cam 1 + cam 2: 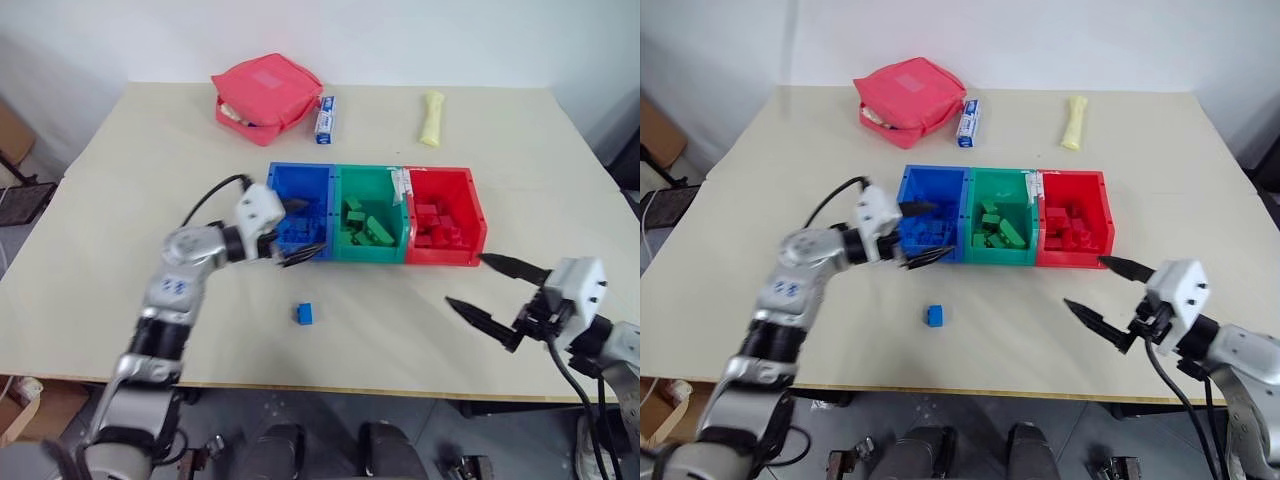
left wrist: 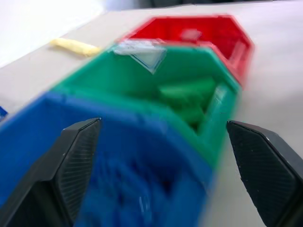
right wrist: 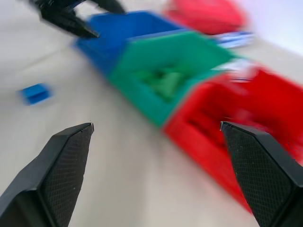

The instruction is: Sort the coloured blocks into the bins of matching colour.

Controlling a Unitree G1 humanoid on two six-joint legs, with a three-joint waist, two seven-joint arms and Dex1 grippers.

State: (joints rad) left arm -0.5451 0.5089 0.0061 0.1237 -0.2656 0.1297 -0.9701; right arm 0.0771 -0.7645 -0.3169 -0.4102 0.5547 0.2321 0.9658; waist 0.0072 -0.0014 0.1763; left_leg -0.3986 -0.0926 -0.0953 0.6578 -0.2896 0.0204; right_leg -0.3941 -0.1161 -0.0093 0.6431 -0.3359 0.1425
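My tabletop [image 1: 120, 200] carries the three joined bins: blue bin [image 1: 300, 180], green bin [image 1: 366, 180] and red bin [image 1: 440, 182], each already holding bricks of its own colour. One blue block [image 1: 304, 314] lies loose in front of the blue bin, apart from it. I judge it the next pick, calling for a reach down to it. My left pincer [image 1: 298, 232] hangs spread and empty over the blue bin's near corner, arm bent, pointing level. My right pincer [image 1: 490, 292] is spread too, beside the red bin
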